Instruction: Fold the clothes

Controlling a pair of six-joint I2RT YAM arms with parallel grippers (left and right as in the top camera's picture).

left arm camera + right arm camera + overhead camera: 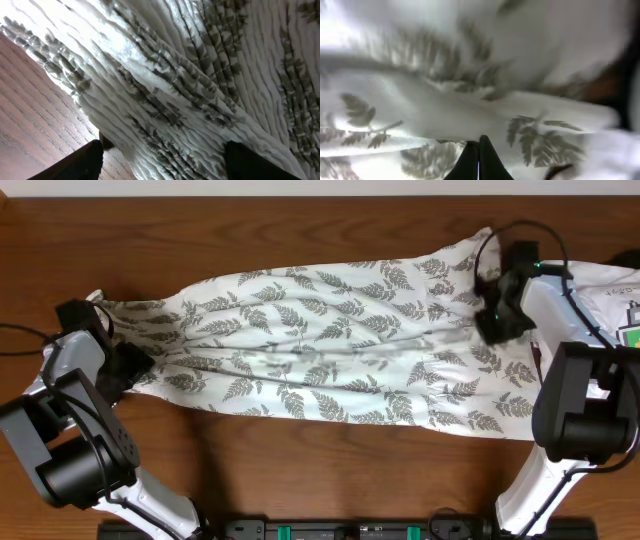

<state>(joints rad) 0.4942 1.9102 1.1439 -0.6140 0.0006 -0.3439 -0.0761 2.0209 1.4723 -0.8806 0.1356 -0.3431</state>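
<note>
The clothes [330, 340], a thin white garment printed with grey-green fern leaves, lie stretched lengthwise across the wooden table [300, 230]. My left gripper [128, 363] is at the garment's gathered left end. In the left wrist view its gripper [165, 165] is open, dark fingers [85, 162] wide apart with pleated cloth [190, 90] between them. My right gripper [492, 323] sits on the garment's right end. The right wrist view shows this gripper [479, 145] with its fingers pressed together, pinching a ridge of the leaf-print cloth [445, 115].
A plain white garment [605, 285] with a small green-and-yellow tag [630, 330] lies at the far right, partly under the right arm. Both arm bases stand near the table's front edge. Bare wood shows along the back and the front middle.
</note>
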